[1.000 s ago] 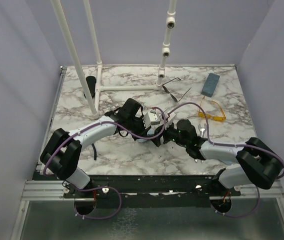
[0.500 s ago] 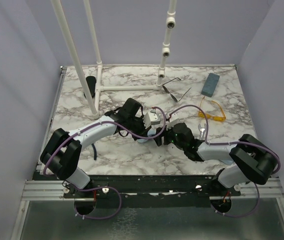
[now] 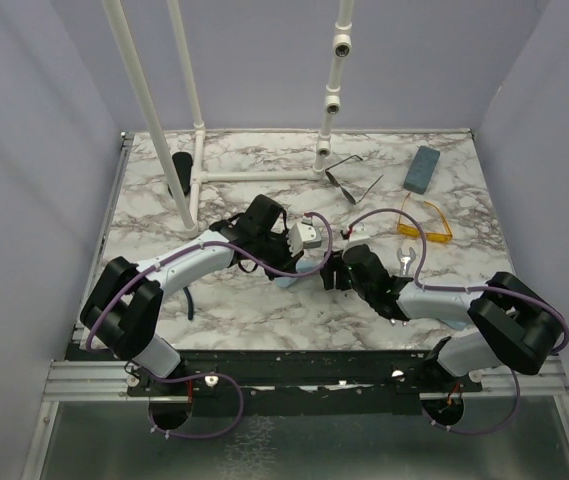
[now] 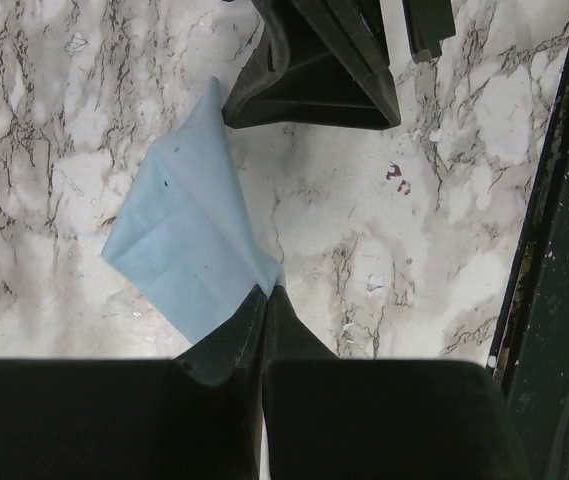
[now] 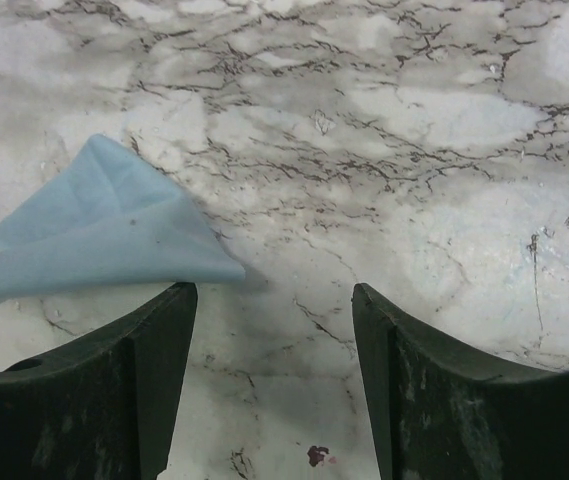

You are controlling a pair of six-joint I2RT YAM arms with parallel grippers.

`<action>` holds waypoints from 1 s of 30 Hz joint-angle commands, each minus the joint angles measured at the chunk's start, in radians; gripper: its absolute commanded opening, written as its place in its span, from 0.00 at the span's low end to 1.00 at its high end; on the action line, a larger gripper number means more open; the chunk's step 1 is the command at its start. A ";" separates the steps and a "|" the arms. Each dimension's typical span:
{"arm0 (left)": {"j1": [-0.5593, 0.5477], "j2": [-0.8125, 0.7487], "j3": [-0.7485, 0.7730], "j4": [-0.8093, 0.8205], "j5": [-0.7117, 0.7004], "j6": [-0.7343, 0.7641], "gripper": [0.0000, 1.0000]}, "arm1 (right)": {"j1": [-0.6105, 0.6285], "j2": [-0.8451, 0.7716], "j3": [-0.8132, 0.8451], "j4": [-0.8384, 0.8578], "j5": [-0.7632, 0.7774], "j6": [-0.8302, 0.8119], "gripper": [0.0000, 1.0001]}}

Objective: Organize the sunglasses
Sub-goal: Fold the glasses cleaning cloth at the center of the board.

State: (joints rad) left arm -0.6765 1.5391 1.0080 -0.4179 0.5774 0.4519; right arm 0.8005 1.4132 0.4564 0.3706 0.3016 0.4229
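The wire-framed sunglasses (image 3: 350, 181) lie at the back of the table, and the yellow-orange sunglasses (image 3: 426, 226) lie to their right; neither gripper is near them. At mid-table my left gripper (image 4: 266, 292) is shut on one corner of a light blue cloth (image 4: 179, 235), which lies spread on the marble. My right gripper (image 5: 274, 300) faces it from the other side, open, with only bare marble between its fingers. The cloth's (image 5: 94, 235) free corner lies just ahead of its left finger (image 5: 159, 340). In the top view the two grippers almost meet near the cloth (image 3: 286, 281).
A blue-grey oblong case (image 3: 422, 168) lies at the back right, and a black oval case (image 3: 181, 173) at the back left beside the white pipe frame (image 3: 254, 176). The table's dark front edge (image 4: 554, 300) runs well in front of the left gripper.
My right gripper has moved down and a little to the right and its jaws have narrowed somewhat. The left gripper has kept its hold on the cloth corner, shifting slightly.
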 commanded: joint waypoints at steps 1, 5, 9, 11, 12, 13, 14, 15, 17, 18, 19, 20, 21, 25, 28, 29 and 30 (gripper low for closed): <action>-0.005 -0.009 0.037 -0.018 0.037 0.000 0.00 | 0.005 -0.013 0.018 -0.067 -0.014 -0.055 0.68; -0.005 0.005 0.062 -0.018 0.056 -0.013 0.00 | 0.026 0.005 -0.004 0.000 -0.105 -0.113 0.71; -0.008 0.010 0.082 -0.018 0.067 -0.027 0.00 | 0.056 -0.017 -0.061 0.163 -0.120 -0.122 0.76; -0.014 0.010 0.080 -0.019 0.066 -0.028 0.00 | 0.059 -0.020 -0.066 0.201 -0.117 -0.126 0.77; -0.017 0.010 0.079 -0.019 0.065 -0.028 0.00 | 0.059 -0.017 -0.062 0.212 -0.117 -0.130 0.78; -0.018 0.009 0.078 -0.020 0.065 -0.030 0.00 | 0.061 -0.011 -0.054 0.218 -0.117 -0.134 0.78; -0.020 0.009 0.078 -0.021 0.065 -0.032 0.00 | 0.063 -0.005 -0.049 0.224 -0.119 -0.138 0.79; -0.020 0.008 0.078 -0.021 0.065 -0.035 0.00 | 0.066 0.002 -0.045 0.231 -0.120 -0.139 0.79; -0.020 0.003 0.082 -0.021 0.065 -0.039 0.00 | 0.075 0.012 -0.045 0.250 -0.107 -0.132 0.79; -0.021 0.001 0.083 -0.021 0.068 -0.040 0.00 | 0.078 0.016 -0.047 0.260 -0.101 -0.126 0.79; -0.021 -0.004 0.084 -0.021 0.070 -0.041 0.00 | 0.077 0.021 -0.048 0.269 -0.097 -0.121 0.79; -0.022 -0.007 0.085 -0.021 0.075 -0.043 0.00 | 0.078 0.026 -0.048 0.278 -0.098 -0.119 0.80; -0.023 -0.009 0.088 -0.021 0.079 -0.046 0.00 | 0.078 0.032 -0.046 0.287 -0.105 -0.119 0.81; -0.023 -0.008 0.100 -0.021 0.085 -0.052 0.00 | 0.091 0.050 -0.042 0.306 -0.139 -0.122 0.86; -0.023 -0.009 0.105 -0.021 0.081 -0.050 0.00 | 0.112 0.049 -0.061 0.329 -0.134 -0.131 0.86; -0.023 -0.010 0.106 -0.021 0.081 -0.050 0.00 | 0.118 0.049 -0.067 0.332 -0.129 -0.131 0.86; -0.023 -0.010 0.106 -0.021 0.081 -0.050 0.00 | 0.123 0.050 -0.072 0.332 -0.120 -0.131 0.87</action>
State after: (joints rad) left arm -0.6945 1.5402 1.0786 -0.4362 0.6231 0.4072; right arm 0.8986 1.4525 0.4046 0.6445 0.1848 0.3046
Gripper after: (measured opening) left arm 0.003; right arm 0.863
